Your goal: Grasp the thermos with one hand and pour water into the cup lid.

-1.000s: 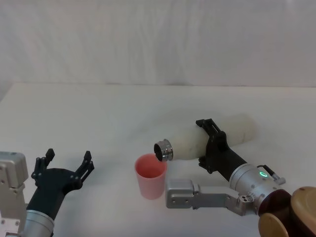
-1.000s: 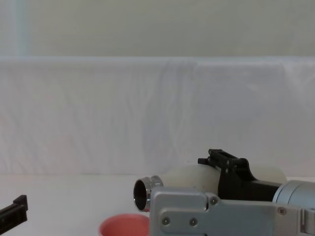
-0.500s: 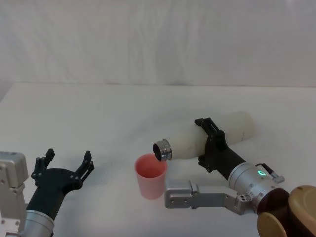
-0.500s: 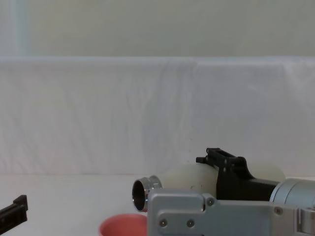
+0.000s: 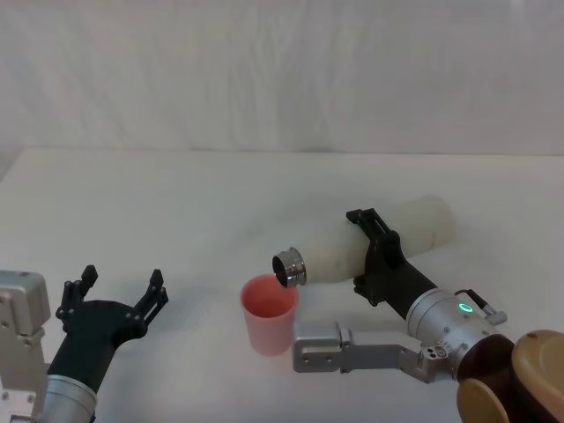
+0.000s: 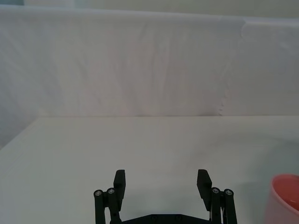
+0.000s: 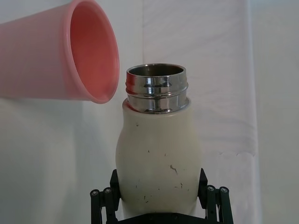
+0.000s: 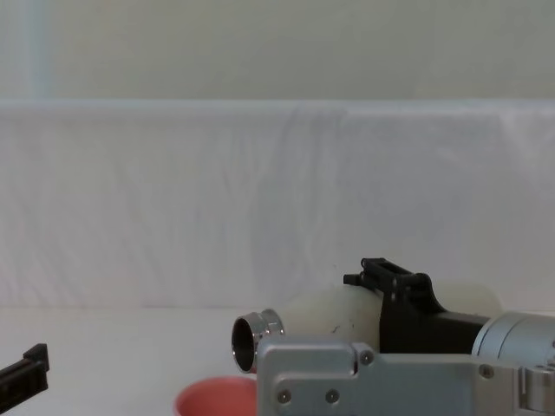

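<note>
Now the right gripper (image 5: 368, 252) is clamped round the middle of the thermos (image 5: 352, 249), one dark finger on each side of the cream body; the thermos is held off the table (image 5: 176, 194), tipped nearly level, its base up and away to the right of the cup lid (image 5: 269, 314) and its steel neck (image 5: 290, 268) slanting down toward the lid; the open mouth hangs just above the lid's right rim, close to it, though whether they touch I cannot tell; no water can be made out at the mouth or in the lid.

From the right wrist the thermos (image 7: 159, 158) runs straight out from the gripper (image 7: 160, 198), fingers (image 7: 103, 205) pressed on both flanks of the body; its shiny neck (image 7: 157, 88) sits just beside the pink lid (image 7: 60, 56), whose hollow faces the neck; small dark specks mark the cream surface.

From the chest the thermos (image 8: 329, 314) lies almost flat above the lid (image 8: 217, 397), the neck (image 8: 255, 334) over the lid's right side, the right gripper (image 8: 390, 290) black across the body; the lid stands upright on the table.

The left gripper (image 5: 115, 295) rests well to the left of the lid, low over the table, its fingers spread wide with nothing between them; its wrist camera shows the same wide gap (image 6: 161, 184), with the lid (image 6: 285, 200) off to one edge.
</note>
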Tool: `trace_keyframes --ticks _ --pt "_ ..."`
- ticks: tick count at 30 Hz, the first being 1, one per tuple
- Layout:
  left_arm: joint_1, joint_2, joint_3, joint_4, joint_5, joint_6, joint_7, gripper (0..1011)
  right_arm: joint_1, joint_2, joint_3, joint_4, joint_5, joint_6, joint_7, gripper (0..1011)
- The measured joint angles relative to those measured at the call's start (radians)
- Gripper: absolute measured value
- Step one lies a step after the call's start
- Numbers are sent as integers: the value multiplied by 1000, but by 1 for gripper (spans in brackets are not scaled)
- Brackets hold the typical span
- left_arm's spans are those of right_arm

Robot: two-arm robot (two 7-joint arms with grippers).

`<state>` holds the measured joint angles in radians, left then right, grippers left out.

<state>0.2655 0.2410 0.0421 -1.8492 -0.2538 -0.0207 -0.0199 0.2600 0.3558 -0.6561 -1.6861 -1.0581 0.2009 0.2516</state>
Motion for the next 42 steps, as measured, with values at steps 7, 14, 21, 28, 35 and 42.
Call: trace_keyframes --ticks 7,14,21,28,35,42 --pt "0 0 0 0 0 0 0 1001 4 2 -5 -1 -13 4 2 958" --pt "0 0 0 0 0 0 0 1001 10 3 -10 -1 -26 8 5 958" --pt "0 0 0 0 0 0 0 1001 14 3 -16 -1 -38 11 7 958" --pt "0 0 0 0 0 0 0 1001 16 3 -21 0 -46 14 7 958" --pt "0 0 0 0 0 0 0 1001 18 2 -22 1 -51 15 7 958" --pt "0 0 0 0 0 0 0 1001 21 1 -25 4 -55 15 8 958"
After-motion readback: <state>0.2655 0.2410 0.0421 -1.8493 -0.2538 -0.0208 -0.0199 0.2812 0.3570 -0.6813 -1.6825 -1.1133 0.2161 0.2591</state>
